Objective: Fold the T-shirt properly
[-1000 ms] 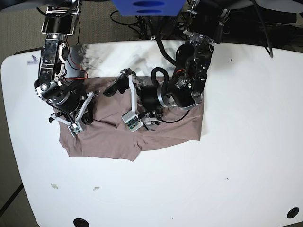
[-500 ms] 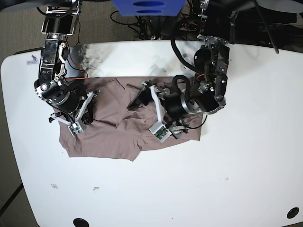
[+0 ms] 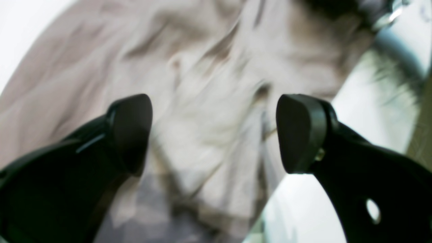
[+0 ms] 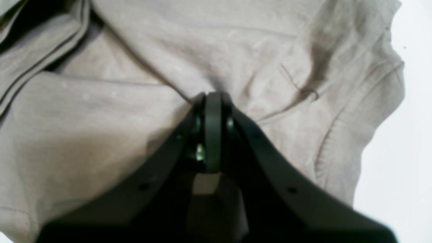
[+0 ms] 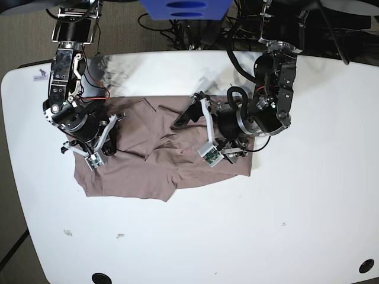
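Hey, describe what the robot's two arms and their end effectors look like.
Both arms are black, jointed and metallic with white brackets. The left end effector has two rounded, matte black pads. The right end effector has slim black fingers with bolt holes. Black cables loop around the left arm; thin red wires run along the right arm.

left claw (image 5: 195, 121) shifted right, T-shirt (image 5: 148, 171) rumpled

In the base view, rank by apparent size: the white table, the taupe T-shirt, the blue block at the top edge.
1. White table
2. Wrinkled taupe T-shirt
3. Blue block, cut off by the frame edge, so its full size is unsure.
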